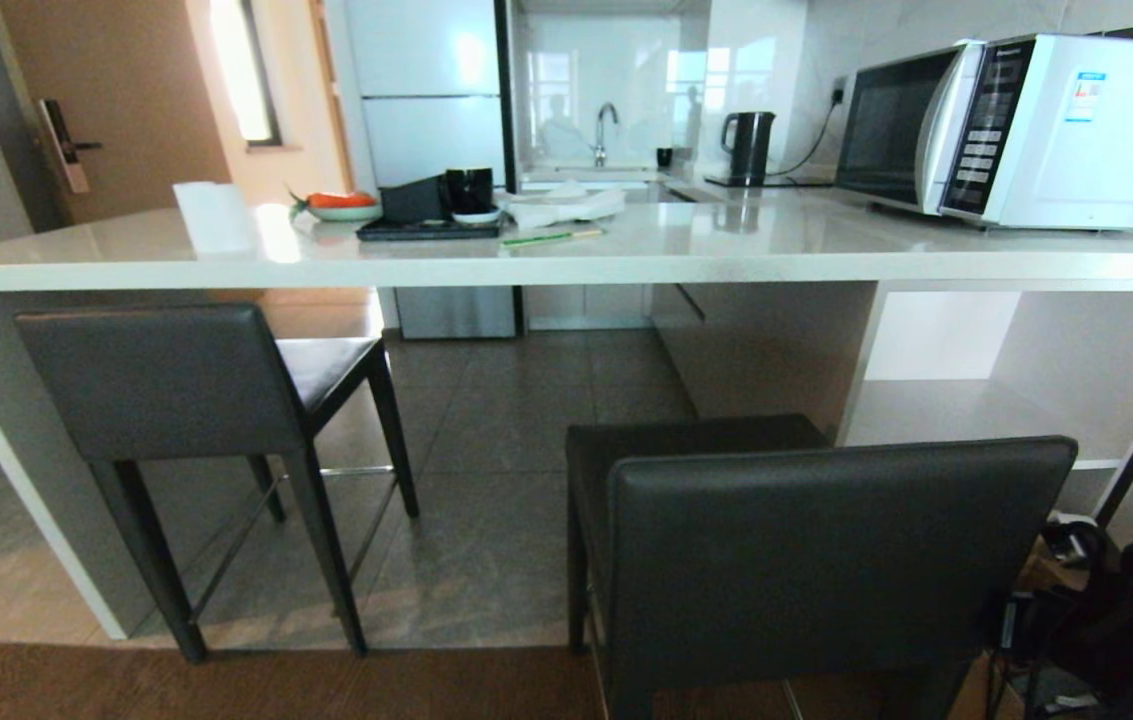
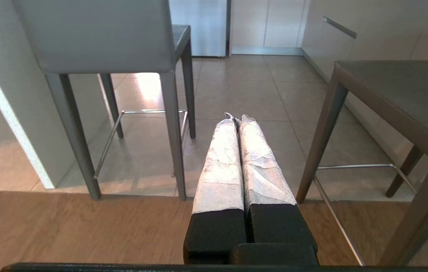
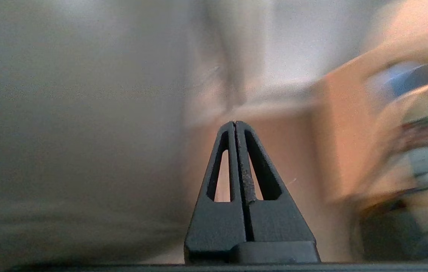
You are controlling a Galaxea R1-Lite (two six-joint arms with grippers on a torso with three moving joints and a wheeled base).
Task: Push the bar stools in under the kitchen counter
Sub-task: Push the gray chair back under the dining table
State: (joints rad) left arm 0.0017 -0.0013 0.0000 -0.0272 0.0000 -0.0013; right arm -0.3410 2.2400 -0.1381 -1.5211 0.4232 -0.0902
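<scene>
The bar stools stood apart in my head view: the left stool [image 1: 196, 400] at about nine o'clock, its seat already partly under the kitchen counter [image 1: 566, 262], and the right stool [image 1: 816, 560] at about five o'clock, well out from the counter edge with its backrest close to me. My left gripper [image 2: 236, 118] hung low between the two, fingers pressed together and holding nothing; my right gripper [image 3: 235, 122] was also closed and empty, its view smeared, with a grey surface just beside it that I took for the near backrest. I judged the main risk to be an off-centre push: pressing high on one corner could twist or tip the tall stool, and its legs could catch where the wood floor [image 1: 226, 690] meets the tiles [image 1: 506, 440], or knock the white shelves [image 1: 976, 410] at three o'clock. The glossy top carried a microwave [image 1: 1026, 125], a kettle [image 1: 748, 145] and a tray of cups [image 1: 431, 228], so a jolt to the counter mattered
</scene>
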